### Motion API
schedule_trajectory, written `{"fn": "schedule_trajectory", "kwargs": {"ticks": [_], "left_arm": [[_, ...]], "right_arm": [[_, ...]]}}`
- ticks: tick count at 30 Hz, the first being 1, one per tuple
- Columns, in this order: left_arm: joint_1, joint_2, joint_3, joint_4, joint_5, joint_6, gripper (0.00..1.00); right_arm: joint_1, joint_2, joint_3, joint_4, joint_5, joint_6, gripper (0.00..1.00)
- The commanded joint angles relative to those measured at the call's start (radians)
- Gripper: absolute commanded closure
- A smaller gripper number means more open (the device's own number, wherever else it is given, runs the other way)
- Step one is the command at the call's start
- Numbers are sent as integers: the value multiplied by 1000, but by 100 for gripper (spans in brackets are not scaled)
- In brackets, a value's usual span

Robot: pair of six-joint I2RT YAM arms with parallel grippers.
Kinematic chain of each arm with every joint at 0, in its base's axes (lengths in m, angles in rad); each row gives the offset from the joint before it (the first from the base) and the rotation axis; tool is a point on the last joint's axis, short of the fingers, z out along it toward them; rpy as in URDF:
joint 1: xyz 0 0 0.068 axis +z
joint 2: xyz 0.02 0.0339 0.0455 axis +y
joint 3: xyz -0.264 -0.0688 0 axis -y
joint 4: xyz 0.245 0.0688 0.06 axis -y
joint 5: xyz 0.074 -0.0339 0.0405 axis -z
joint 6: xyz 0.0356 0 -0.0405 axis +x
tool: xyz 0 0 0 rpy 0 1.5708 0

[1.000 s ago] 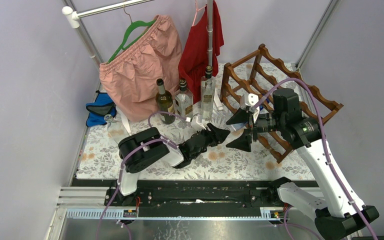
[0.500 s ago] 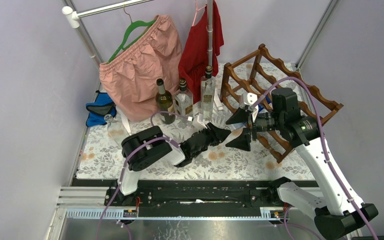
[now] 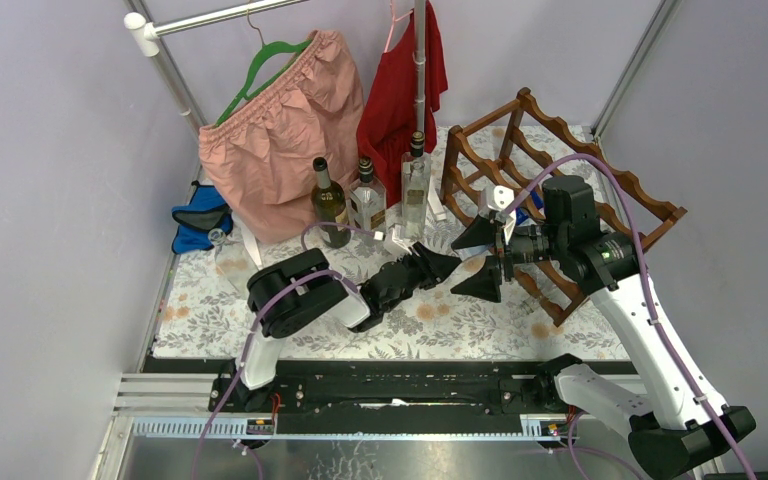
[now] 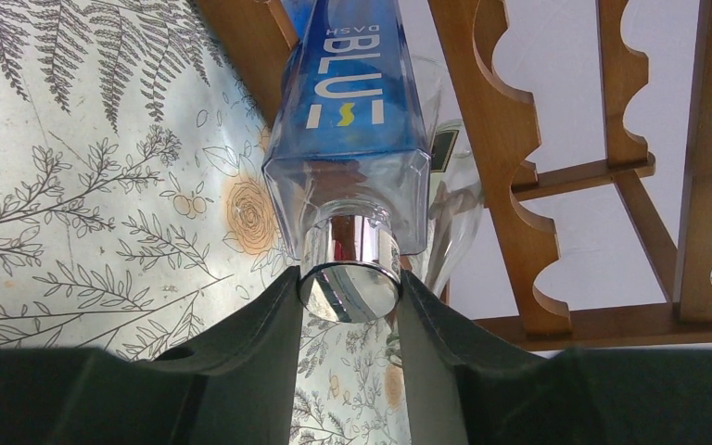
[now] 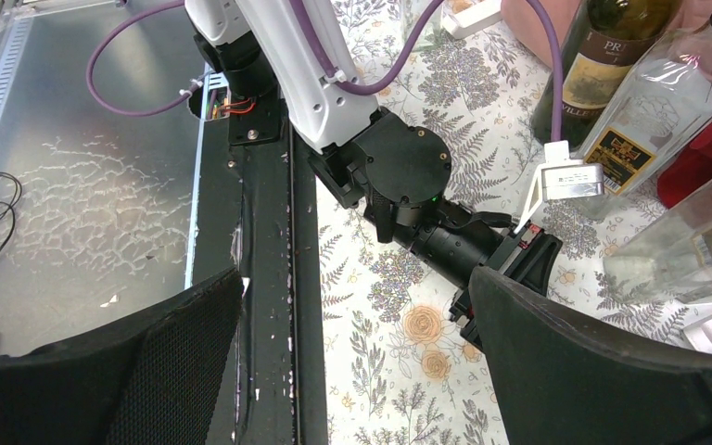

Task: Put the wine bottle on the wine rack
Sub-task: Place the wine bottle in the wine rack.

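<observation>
Wine bottle: clear glass wine bottle (image 4: 348,111) with a blue label and a silver cap. It is held low over the tabletop (image 3: 440,330), just at the near left side of the wine rack (image 3: 545,112).
Long axis: it runs straight away from the left gripper (image 4: 348,287), with the cap toward the gripper and the base toward the rack's scalloped rails (image 4: 501,139). Whether the base rests on a rail cannot be told.
Left gripper: pinching the bottle's cap, with a finger against each side.
Right gripper: (image 3: 482,260) spread wide and holding nothing. It faces the left gripper from the rack side, with the bottle's body well below its fingers.
Nearer arm: the left arm has the bottle. The right arm is close beside it.
Left arm pose: folded low and stretched out flat toward the rack.
Right arm pose: raised at the elbow, with the wrist turned left toward the left arm.
Wine rack: stands at the far right corner of the tabletop, tilted back.
Next move, as a judgement: push the bottle along its own axis into a cradle.
</observation>
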Motion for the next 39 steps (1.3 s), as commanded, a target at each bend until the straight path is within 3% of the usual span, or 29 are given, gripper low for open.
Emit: {"fn": "schedule_trajectory", "kwargs": {"ticks": [1, 11, 22, 39], "left_arm": [[12, 17, 21, 60, 24, -12, 54], [23, 34, 19, 97, 37, -33, 52], [35, 89, -11, 182, 34, -97, 83], [51, 219, 9, 238, 54, -169, 89]], "right_arm": [[-12, 1, -1, 26, -37, -11, 0], [-14, 2, -4, 29, -44, -10, 0], [-15, 4, -7, 31, -49, -9, 0], [-16, 21, -2, 29, -51, -10, 0]]}}
